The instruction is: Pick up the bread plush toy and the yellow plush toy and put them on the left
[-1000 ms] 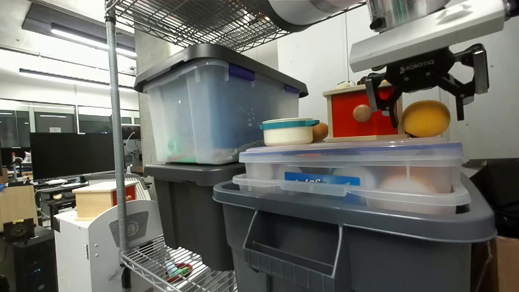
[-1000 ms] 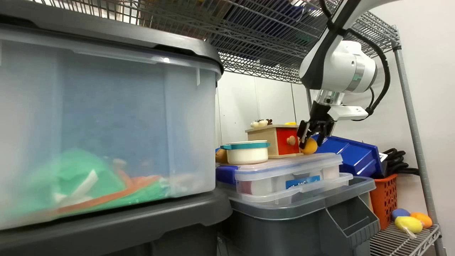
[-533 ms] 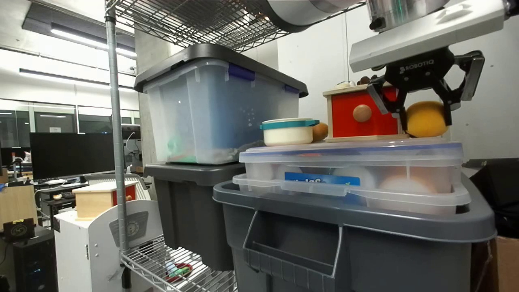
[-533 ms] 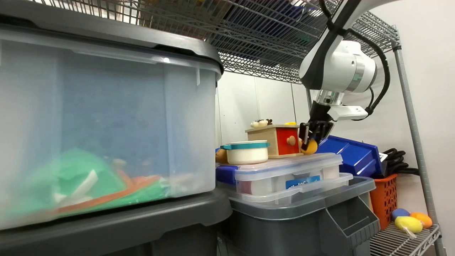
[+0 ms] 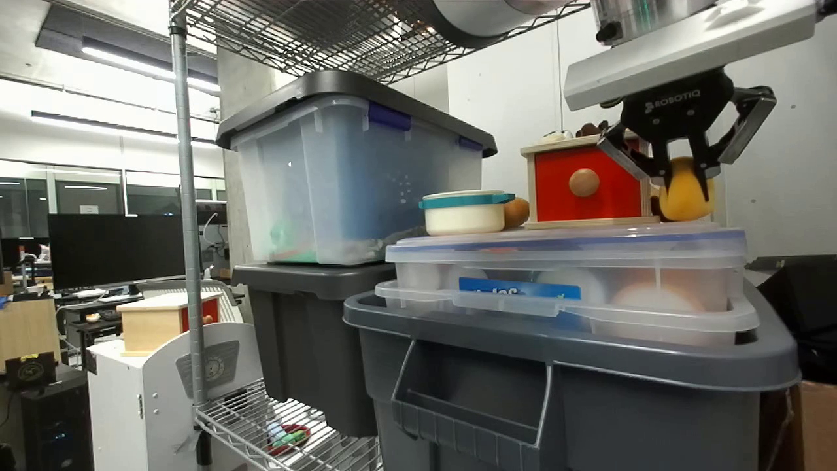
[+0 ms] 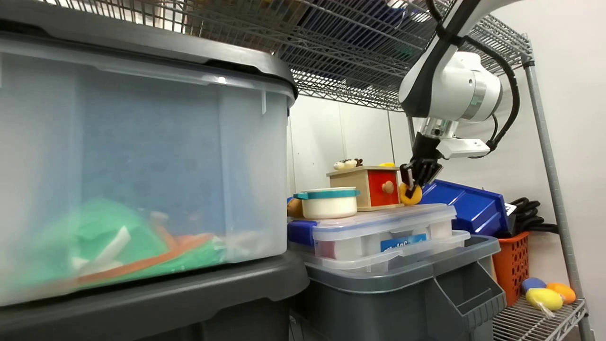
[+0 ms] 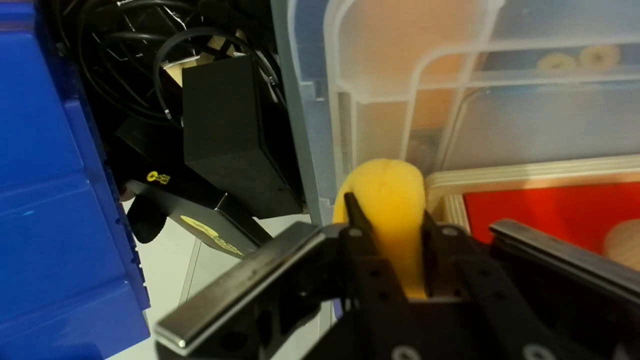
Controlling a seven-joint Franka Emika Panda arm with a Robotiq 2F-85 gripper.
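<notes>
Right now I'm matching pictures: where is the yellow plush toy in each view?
In an exterior view: yellow plush toy, right side, above mid-height.
In an exterior view: yellow plush toy, right of centre, below mid-height.
In the wrist view: yellow plush toy between the fingers, near centre.
Shared landmark: red-fronted box beside it.

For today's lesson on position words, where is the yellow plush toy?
At right in an exterior view, the yellow plush toy is pinched in the gripper, just right of the red-fronted box and over the flat clear box.
</notes>
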